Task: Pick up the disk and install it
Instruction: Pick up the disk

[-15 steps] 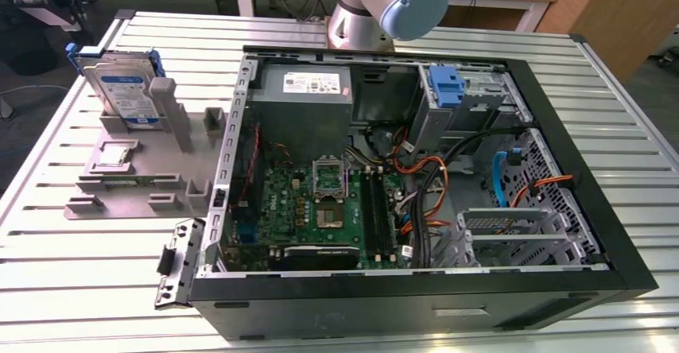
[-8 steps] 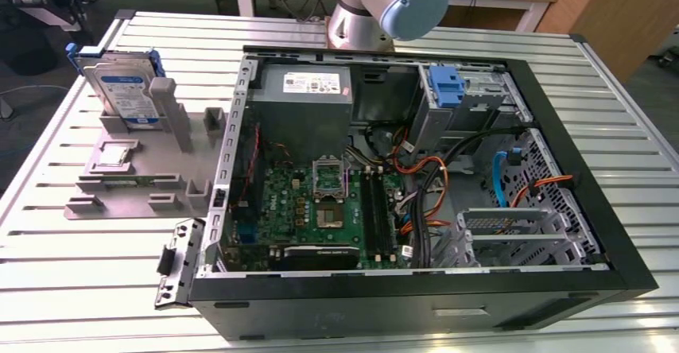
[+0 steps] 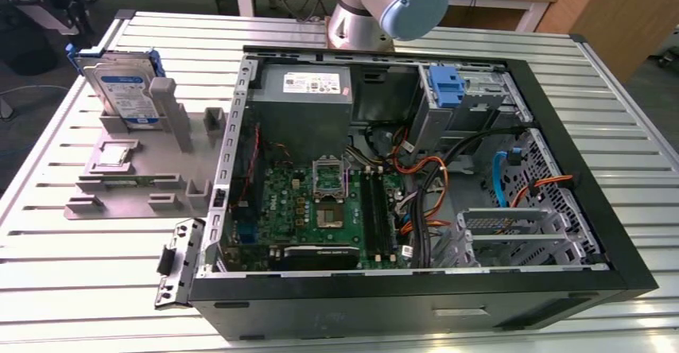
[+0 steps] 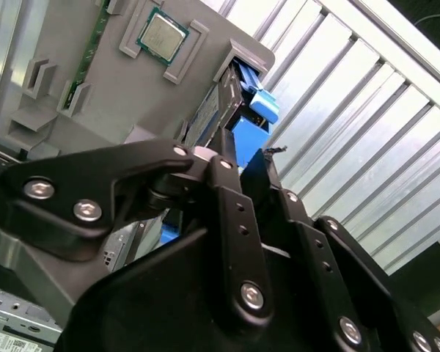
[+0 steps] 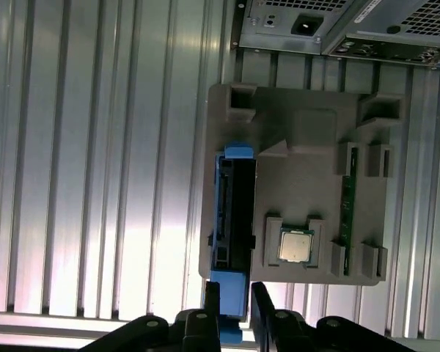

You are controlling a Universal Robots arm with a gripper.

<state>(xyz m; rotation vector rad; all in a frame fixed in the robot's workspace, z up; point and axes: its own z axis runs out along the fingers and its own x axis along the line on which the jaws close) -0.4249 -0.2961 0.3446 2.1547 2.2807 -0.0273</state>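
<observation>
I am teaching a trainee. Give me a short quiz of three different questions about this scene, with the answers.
1. True or false: the silver hard disk in its blue plastic carrier is already inside the black open computer case.
2. What lies in the grey plastic fixture beside the disk? A) a small square silver chip B) a screwdriver C) a coin
3. Fill in: the fingers of the black pincer are ___ (open or shut).
Key: 1 false, it stands upright in the fixture; 2 A; 3 open.
</observation>
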